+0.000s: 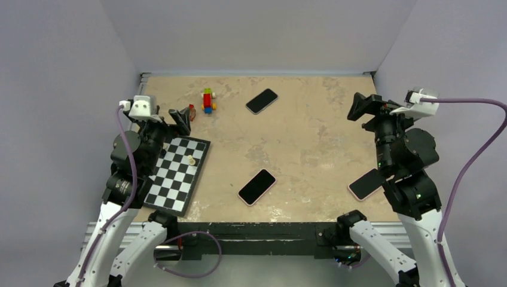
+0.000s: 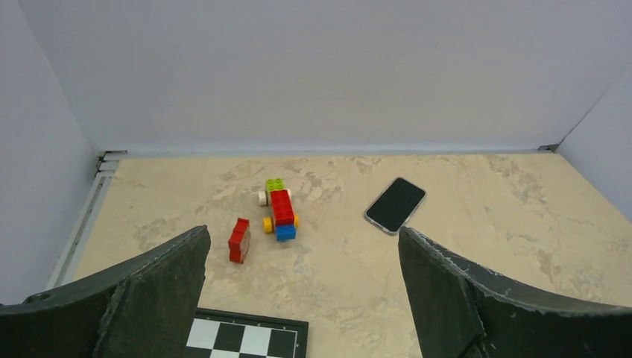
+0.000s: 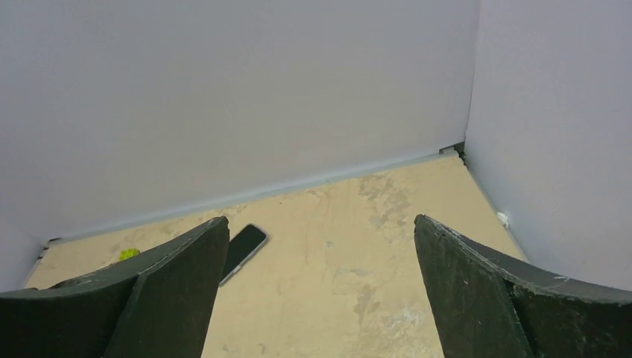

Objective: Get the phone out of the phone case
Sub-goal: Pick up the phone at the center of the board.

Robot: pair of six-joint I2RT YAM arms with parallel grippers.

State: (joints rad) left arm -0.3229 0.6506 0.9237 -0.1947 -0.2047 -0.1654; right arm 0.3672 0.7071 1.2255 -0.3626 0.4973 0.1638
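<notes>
Both arms are drawn back at the sides of the counter (image 1: 311, 137), and neither holds anything. The left tool (image 2: 302, 233) stands wide, with its two dark fingers (image 2: 160, 287) far apart and nothing gripped between them. The right tool (image 3: 320, 220) is spread just as wide, raised over the right side and facing the back wall. The phone (image 1: 257, 186) lies flat and screen up near the front edge at the middle, turned on a diagonal. It is seated in its pink case (image 1: 241, 197), which shows as a thin rim all round the dark glass. It is well apart from both tools. A second phone (image 1: 365, 185) lies at the front right, also screen up inside a pale pink surround, and the right arm partly hides it. A third phone (image 1: 262, 101) lies toward the back at the middle, dark with a thin grey edge. Whether that edge is a case cannot be told. On the left, a checkerboard (image 1: 178, 173) lies flat just beside the left arm. A small white chess piece (image 1: 191, 159) stands on one of its squares. Behind the board, near the back left, sits a small toy car (image 1: 208, 100) built of red, blue and green bricks with yellow and white wheels. A loose red brick (image 1: 192, 111) lies just beside it, not touching.
</notes>
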